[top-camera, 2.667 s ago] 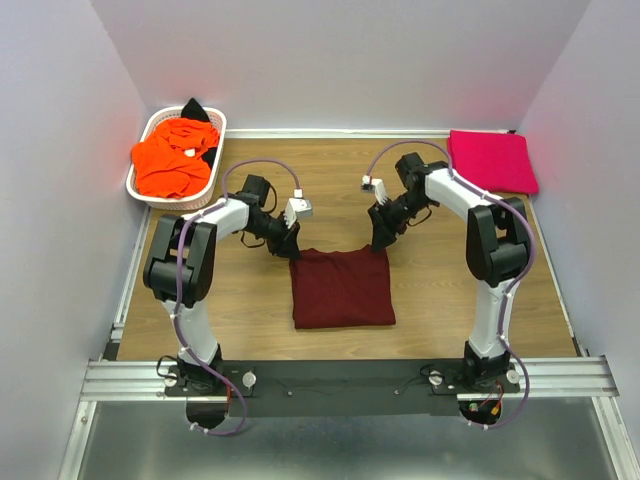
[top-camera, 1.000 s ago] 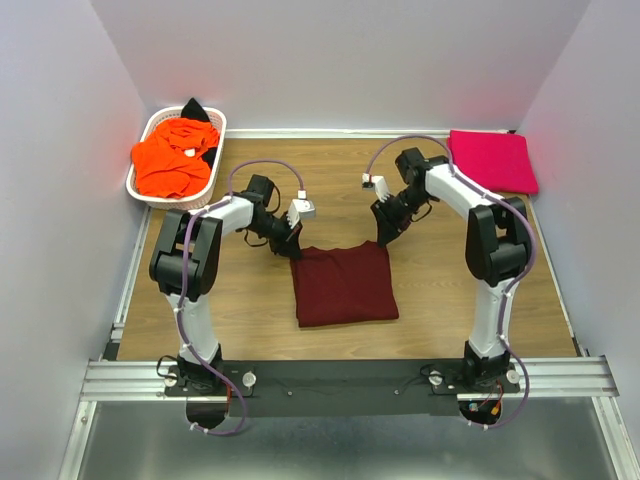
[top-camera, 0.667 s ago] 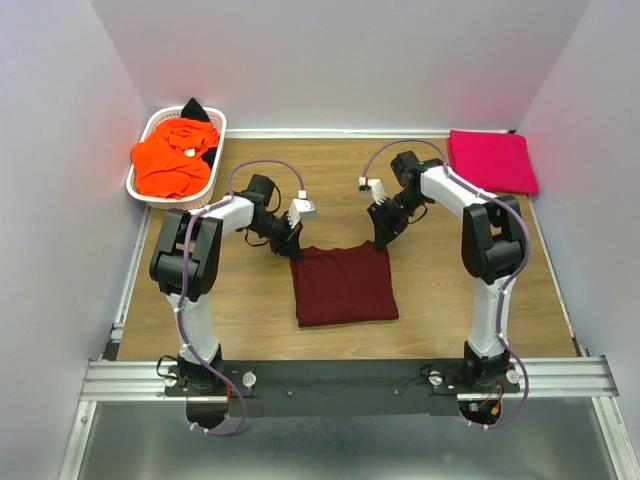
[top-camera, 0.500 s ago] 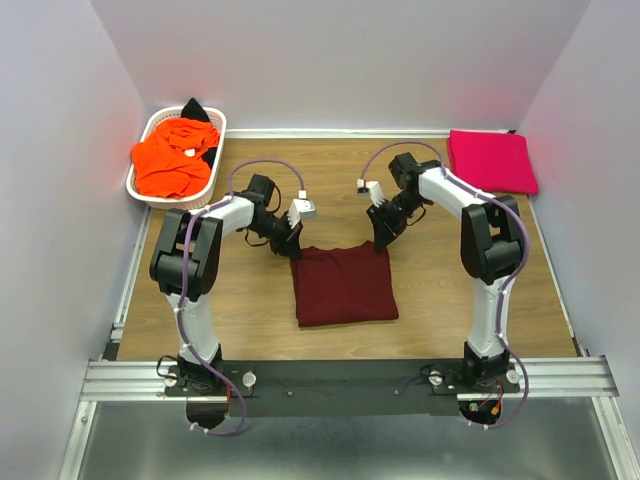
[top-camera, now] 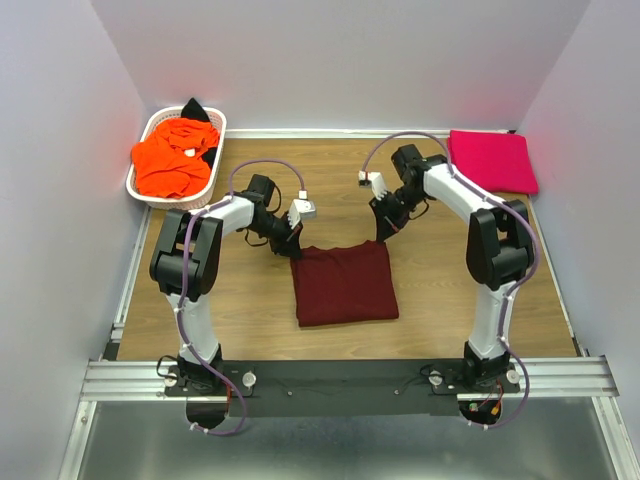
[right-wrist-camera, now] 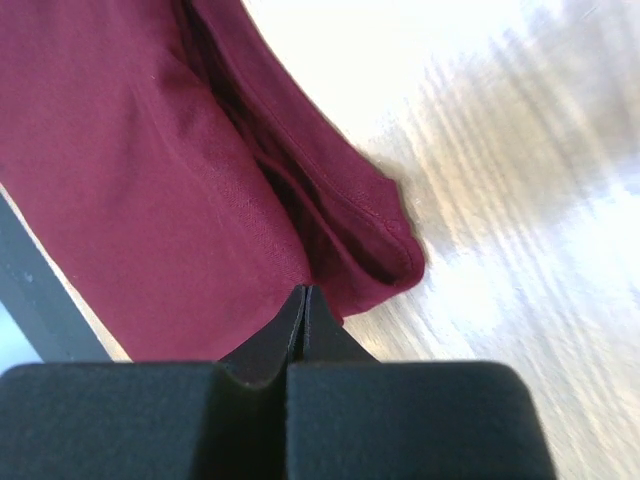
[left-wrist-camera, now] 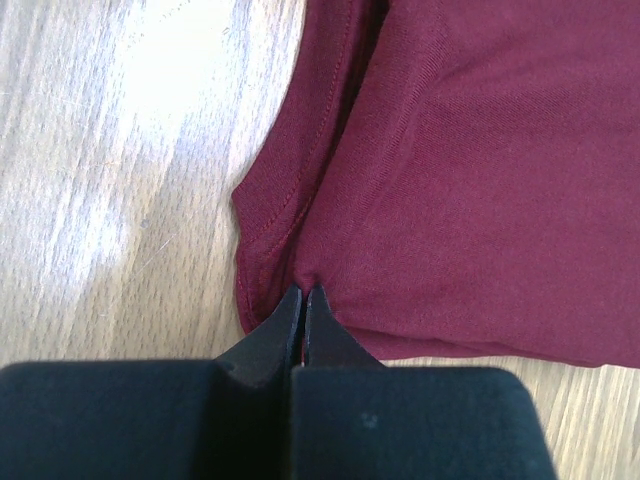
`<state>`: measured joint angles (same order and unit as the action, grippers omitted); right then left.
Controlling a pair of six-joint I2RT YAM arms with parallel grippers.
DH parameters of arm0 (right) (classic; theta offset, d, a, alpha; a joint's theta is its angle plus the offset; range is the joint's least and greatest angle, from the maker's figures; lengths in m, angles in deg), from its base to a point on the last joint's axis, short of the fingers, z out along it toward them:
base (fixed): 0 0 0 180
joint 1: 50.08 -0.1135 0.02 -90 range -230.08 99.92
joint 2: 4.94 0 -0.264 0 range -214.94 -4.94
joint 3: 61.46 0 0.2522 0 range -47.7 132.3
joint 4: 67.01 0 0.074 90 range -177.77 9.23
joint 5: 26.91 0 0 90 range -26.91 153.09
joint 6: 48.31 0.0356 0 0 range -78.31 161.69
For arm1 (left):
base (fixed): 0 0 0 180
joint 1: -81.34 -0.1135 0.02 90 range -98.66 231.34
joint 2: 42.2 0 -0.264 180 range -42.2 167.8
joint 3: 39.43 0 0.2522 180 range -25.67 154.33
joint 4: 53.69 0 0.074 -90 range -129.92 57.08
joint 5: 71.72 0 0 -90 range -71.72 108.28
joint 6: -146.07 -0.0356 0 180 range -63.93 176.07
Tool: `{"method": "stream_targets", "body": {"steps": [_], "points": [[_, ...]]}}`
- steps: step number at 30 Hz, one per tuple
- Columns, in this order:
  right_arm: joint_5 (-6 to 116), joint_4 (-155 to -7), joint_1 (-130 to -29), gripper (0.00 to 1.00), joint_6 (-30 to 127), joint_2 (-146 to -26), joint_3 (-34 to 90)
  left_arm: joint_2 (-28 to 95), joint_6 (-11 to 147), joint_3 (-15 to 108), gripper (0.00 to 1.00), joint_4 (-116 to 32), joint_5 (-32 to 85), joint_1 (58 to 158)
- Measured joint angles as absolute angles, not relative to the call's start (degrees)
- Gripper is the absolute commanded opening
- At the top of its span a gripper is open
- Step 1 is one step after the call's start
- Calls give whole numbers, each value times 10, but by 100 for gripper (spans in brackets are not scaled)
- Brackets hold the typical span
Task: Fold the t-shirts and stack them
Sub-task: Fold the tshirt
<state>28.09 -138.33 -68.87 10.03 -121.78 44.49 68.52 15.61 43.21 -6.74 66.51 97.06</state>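
Observation:
A dark maroon t-shirt (top-camera: pixel 343 283) lies folded into a rectangle at the middle of the table. My left gripper (top-camera: pixel 292 245) is shut on its far left corner; in the left wrist view the cloth (left-wrist-camera: pixel 480 180) puckers right at the closed tips (left-wrist-camera: pixel 303 292). My right gripper (top-camera: pixel 383 236) is shut at the far right corner, its tips (right-wrist-camera: pixel 304 292) meeting on the layered maroon edge (right-wrist-camera: pixel 130 170). A bright pink t-shirt (top-camera: pixel 491 161) lies folded flat at the far right. An orange t-shirt (top-camera: pixel 172 160) and a black one (top-camera: pixel 195 108) are heaped in the basket.
The white lattice basket (top-camera: pixel 216 124) stands at the far left corner. White walls close in the table on the left, back and right. The metal rail (top-camera: pixel 340 378) with both arm bases runs along the near edge.
My right gripper has closed from partly open onto the shirt's far right corner, shifting slightly. The left gripper and the shirt have stayed where they were.

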Motion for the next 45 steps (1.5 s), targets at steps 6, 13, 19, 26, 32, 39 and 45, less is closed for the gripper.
{"method": "stream_targets", "body": {"steps": [6,13,19,26,32,39,45], "points": [[306,-1363,-689,1,109,-1202,454,687,152,432,0,-68,665,971],[332,-1300,-688,1,139,-1222,439,692,146,440,0,-61,665,971],[336,-1248,-687,1,180,-1269,424,693,138,442,0,-55,664,971],[337,-1222,-686,1,198,-1268,417,671,120,452,0,-18,630,962],[337,-1199,-688,1,198,-1265,410,658,100,497,0,19,624,926],[337,-1181,-691,1,198,-1265,409,681,94,553,0,24,622,897],[336,-1177,-691,28,209,-1264,410,752,116,603,30,6,615,896]]}}
